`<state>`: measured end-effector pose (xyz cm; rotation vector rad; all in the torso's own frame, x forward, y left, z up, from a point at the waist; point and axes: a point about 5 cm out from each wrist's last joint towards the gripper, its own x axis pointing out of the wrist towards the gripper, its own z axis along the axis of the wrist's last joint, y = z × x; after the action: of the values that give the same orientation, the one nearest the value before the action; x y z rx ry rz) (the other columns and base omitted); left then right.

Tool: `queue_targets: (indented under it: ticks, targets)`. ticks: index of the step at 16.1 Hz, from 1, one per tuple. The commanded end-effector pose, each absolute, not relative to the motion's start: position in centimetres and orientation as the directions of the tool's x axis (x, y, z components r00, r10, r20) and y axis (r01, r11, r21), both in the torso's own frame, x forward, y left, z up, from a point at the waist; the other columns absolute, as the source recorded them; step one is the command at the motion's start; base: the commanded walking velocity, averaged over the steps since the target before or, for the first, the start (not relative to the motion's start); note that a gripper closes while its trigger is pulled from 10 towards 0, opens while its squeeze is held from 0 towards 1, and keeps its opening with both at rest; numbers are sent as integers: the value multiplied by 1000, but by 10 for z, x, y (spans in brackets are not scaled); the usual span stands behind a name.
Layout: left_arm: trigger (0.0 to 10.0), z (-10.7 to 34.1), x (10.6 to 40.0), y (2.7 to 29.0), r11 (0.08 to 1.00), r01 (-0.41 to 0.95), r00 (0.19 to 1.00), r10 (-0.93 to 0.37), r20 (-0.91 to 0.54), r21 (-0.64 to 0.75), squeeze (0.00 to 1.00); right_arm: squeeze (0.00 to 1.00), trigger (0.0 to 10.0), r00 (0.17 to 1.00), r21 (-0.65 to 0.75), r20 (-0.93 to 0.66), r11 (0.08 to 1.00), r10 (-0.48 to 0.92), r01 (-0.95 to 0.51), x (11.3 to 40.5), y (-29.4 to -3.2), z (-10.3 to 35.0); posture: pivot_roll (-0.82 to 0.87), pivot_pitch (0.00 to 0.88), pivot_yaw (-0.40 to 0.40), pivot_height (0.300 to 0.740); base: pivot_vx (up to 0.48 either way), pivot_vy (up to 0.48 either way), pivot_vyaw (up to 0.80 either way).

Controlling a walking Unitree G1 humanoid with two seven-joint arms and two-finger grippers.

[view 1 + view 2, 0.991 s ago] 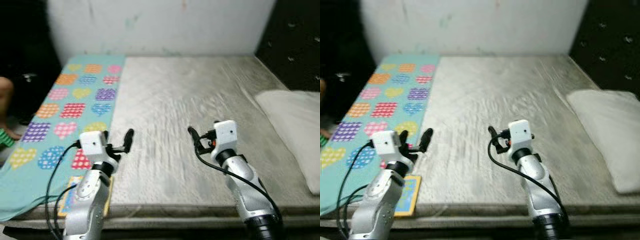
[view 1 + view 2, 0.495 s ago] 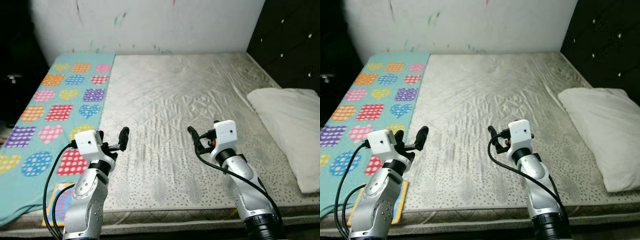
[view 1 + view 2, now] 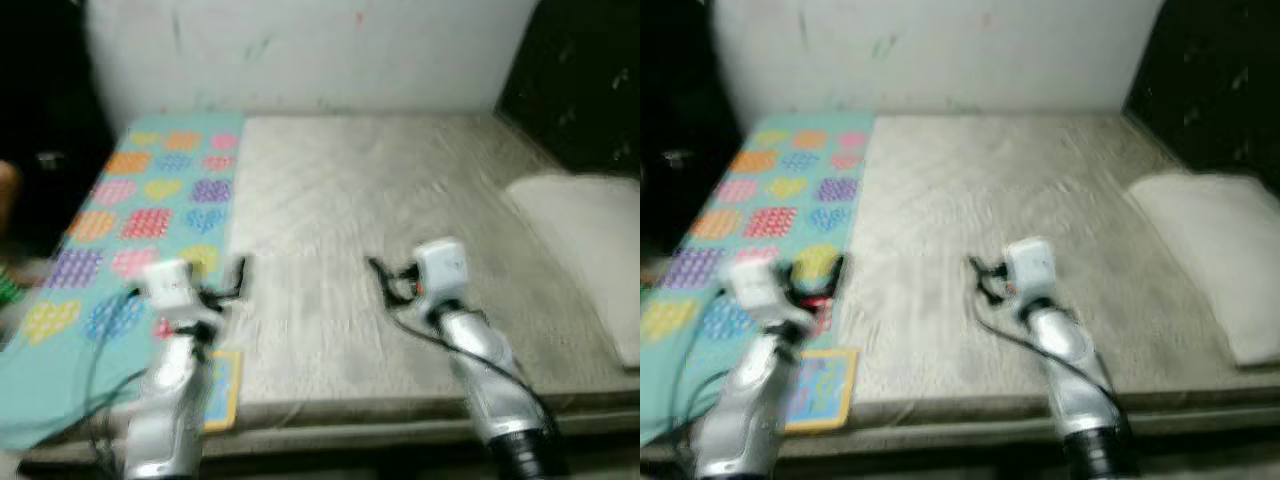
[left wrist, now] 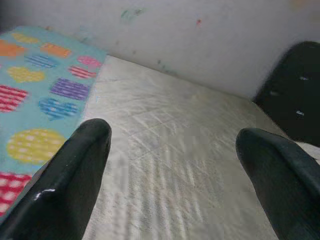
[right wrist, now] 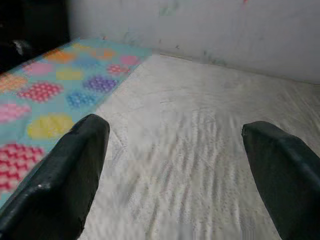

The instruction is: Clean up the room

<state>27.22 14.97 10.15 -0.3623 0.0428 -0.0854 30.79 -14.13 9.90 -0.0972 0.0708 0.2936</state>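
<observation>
A bare grey mattress (image 3: 380, 190) lies in front of me, blurred by camera motion. Along its left side is spread a teal blanket (image 3: 150, 200) printed with coloured hearts. A white pillow (image 3: 590, 220) rests at the right edge. My left gripper (image 4: 172, 135) is open and hovers over the mattress beside the blanket's edge, holding nothing. My right gripper (image 5: 175, 127) is open too, above the middle of the mattress, with nothing between its fingers.
A flat colourful book or card (image 3: 820, 385) lies at the front left corner of the bed. Part of a person (image 3: 6, 190) shows at the far left edge. A white wall stands behind the bed and a dark tufted headboard (image 3: 580, 90) is on the right.
The whole picture has shifted and blurred, so the camera has moved. Both arms keep the same raised pose with fingers apart.
</observation>
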Motion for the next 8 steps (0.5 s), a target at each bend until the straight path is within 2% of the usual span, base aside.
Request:
queue_targets:
  ticks: [1,8]
  targets:
    - [10000,104,274,156,938,68,997,-79,-19,-341,0,0,10000,950,-79,-65,947,306,-311,309,-135,104,-170,8,-4,740,0,480,0]
    - [10000,104,275,156,937,65,997,-78,-22,-344,0,0,10000,948,-71,-73,946,311,-316,310,-134,103,-172,7,-4,740,0,480,0]
